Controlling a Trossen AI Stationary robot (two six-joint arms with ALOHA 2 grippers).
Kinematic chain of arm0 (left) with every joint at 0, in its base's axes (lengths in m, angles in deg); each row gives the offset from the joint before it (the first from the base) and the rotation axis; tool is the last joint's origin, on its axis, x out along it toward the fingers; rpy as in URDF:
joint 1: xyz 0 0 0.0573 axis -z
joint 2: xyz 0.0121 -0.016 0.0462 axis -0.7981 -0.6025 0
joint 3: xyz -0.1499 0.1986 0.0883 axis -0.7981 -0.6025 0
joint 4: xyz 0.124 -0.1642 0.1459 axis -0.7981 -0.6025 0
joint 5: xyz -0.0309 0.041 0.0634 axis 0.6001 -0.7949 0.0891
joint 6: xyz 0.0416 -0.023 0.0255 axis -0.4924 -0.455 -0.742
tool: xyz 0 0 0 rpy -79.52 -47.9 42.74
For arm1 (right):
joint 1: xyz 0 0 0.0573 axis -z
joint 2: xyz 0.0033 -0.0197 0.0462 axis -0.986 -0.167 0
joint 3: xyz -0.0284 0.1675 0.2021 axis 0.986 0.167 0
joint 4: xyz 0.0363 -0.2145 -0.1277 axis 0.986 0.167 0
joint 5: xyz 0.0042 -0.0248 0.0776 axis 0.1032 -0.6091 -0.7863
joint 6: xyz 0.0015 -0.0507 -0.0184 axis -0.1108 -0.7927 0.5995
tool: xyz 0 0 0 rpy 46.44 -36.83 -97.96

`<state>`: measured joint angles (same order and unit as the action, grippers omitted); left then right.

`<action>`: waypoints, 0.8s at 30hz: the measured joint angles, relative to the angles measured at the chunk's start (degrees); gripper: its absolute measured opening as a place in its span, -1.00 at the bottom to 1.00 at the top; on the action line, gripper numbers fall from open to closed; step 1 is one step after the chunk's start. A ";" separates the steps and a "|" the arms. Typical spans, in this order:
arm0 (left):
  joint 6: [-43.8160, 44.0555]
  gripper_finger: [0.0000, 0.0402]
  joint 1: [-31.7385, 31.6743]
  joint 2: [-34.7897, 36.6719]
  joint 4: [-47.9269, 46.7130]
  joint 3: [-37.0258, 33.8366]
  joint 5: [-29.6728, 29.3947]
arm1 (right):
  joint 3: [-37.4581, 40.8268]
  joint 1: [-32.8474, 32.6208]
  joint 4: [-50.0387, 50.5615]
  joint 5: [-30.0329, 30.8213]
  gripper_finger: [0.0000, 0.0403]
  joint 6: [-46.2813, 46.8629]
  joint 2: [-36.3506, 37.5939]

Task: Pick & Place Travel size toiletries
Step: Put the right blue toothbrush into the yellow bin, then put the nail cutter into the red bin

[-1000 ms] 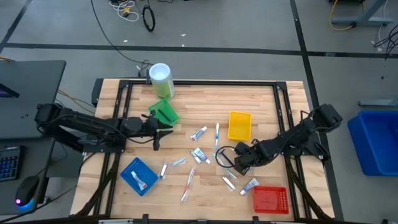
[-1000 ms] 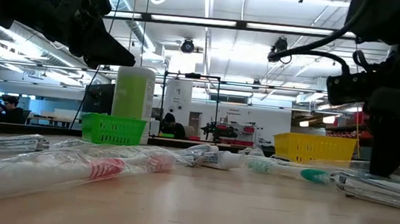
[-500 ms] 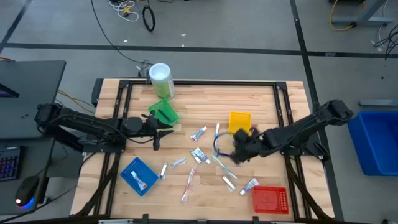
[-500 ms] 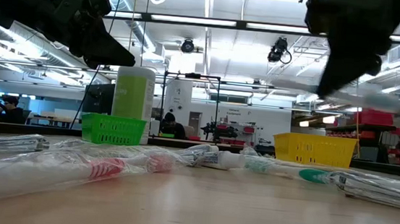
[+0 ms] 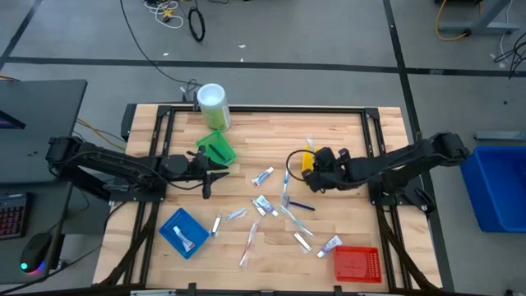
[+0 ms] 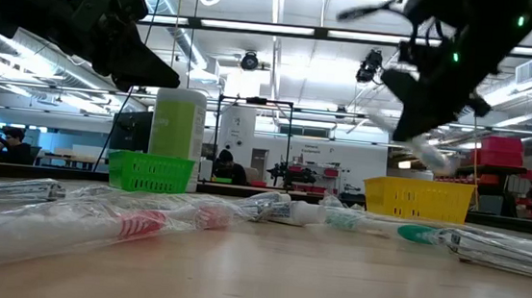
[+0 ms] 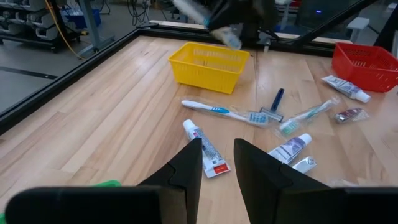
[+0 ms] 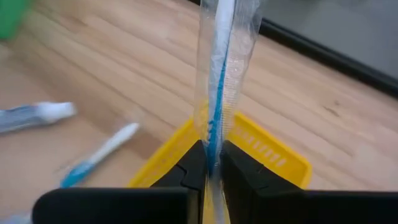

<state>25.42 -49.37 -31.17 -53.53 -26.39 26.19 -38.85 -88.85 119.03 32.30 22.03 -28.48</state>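
Note:
My right gripper [image 5: 316, 163] hovers over the yellow tray [image 8: 273, 155], shut on a blue-and-white toothbrush in a clear wrapper [image 8: 217, 68]. My left gripper [image 5: 207, 175] waits in the air beside the green tray [image 5: 217, 150], fingers a little open [image 7: 217, 168]. The other toiletries lie flat on the wood: white tubes [image 5: 263, 175] [image 5: 265, 205], toothbrushes [image 5: 286, 179] [image 5: 249, 241], a dark razor [image 5: 301, 205], and small tubes [image 5: 329, 243] near the red tray [image 5: 357, 263]. One tube lies in the blue tray [image 5: 182, 233]. My right gripper pinches the wrapped toothbrush between its two fingers [image 8: 189, 163] at a point along the handle [image 8: 212, 144]. The long brush runs along the fingers and sticks out past them. It is lifted clear, above the yellow tray, its free end tilted down in the low view [image 6: 432, 154].
A tall green canister with a white lid [image 5: 212, 105] stands at the table's far left, behind the green tray. Black frame rails [image 5: 374, 131] border the tabletop. Bare wood lies between the green tray and the yellow tray.
My right gripper has risen from the table near the loose toiletries and moved toward the far edge, carrying the wrapped toothbrush lifted clear, and now hangs over the yellow tray. The dark razor it had covered now shows on the wood.

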 joint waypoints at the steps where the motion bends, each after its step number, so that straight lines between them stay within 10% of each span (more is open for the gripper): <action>1: -0.18 -0.50 0.00 0.00 0.01 0.00 0.00 | 1.97 0.78 -3.01 -0.24 -0.79 -0.16 0.00; 9: -0.07 -0.50 0.00 0.00 0.03 0.00 0.00 | 11.69 4.37 -22.45 -8.28 -0.77 -12.93 -0.01; 24: 0.01 -0.50 0.00 0.00 0.03 0.00 0.00 | 13.19 5.46 -21.48 -10.97 -0.25 -15.29 0.06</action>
<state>25.43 -49.37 -31.17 -53.51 -26.39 26.19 -25.66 -83.39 97.55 21.33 6.74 -28.42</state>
